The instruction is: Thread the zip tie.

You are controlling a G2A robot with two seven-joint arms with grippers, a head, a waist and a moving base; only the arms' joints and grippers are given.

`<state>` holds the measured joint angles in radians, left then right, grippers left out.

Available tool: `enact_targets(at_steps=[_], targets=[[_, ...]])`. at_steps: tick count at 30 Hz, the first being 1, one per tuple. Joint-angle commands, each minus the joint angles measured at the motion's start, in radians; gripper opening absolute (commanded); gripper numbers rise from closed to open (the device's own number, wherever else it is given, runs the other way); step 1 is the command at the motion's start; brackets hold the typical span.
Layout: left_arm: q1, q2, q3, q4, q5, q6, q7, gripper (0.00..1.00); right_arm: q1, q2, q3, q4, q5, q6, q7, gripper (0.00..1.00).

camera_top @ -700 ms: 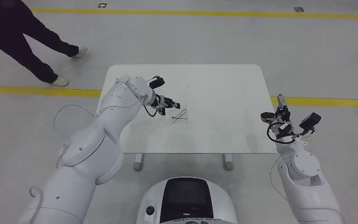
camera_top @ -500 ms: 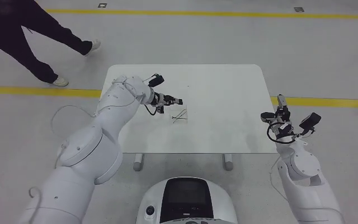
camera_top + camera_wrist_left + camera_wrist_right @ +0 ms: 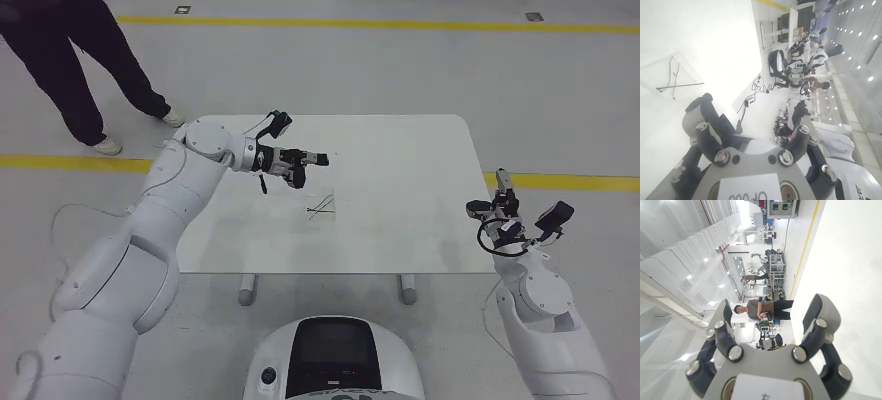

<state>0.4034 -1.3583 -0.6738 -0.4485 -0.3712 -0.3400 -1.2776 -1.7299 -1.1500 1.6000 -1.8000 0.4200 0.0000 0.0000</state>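
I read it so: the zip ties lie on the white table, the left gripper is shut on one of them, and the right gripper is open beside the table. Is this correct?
Not quite. The left gripper is open and holds nothing. The left wrist view shows its fingers spread, with the zip ties lying on the table apart from it. The right gripper is indeed open beside the table.

loc: robotics lab / big hall imo | why: yellow floor line (image 3: 350, 22), other robot (image 3: 797, 75), equip racks (image 3: 776, 264), ceiling lights (image 3: 689, 276) | my rig's at a white table (image 3: 400, 235)
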Motion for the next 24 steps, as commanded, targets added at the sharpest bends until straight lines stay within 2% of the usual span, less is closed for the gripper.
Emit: enact_targets(at_steps=[1, 4, 7, 9, 12, 15, 24], targets=[[0.0, 0.0, 0.0, 0.0, 0.0, 0.0, 0.001, 1.0, 0.0, 0.0, 0.0, 0.0, 0.0, 0.0, 0.0, 1.0], [-0.001, 0.001, -0.007, 0.009, -0.013, 0.0, 0.006, 1.0, 0.0, 0.0, 0.0, 0.0, 0.0, 0.0, 0.0, 1.0], [-0.005, 0.024, -0.055, 0.01, -0.08, 0.0, -0.08, 1.0, 0.0, 0.0, 0.0, 0.0, 0.0, 0.0, 0.0, 1.0], [-0.002, 0.042, -0.082, 0.013, -0.1, 0.0, -0.112, 1.0, 0.0, 0.0, 0.0, 0.0, 0.0, 0.0, 0.0, 1.0], [0.005, 0.062, -0.097, 0.016, -0.105, 0.0, -0.112, 1.0, 0.0, 0.0, 0.0, 0.0, 0.0, 0.0, 0.0, 1.0], [0.011, 0.075, -0.092, 0.0, -0.107, 0.0, -0.112, 1.0, 0.0, 0.0, 0.0, 0.0, 0.0, 0.0, 0.0, 1.0], [0.011, 0.078, -0.087, 0.008, -0.103, 0.0, -0.112, 1.0, 0.0, 0.0, 0.0, 0.0, 0.0, 0.0, 0.0, 1.0]])
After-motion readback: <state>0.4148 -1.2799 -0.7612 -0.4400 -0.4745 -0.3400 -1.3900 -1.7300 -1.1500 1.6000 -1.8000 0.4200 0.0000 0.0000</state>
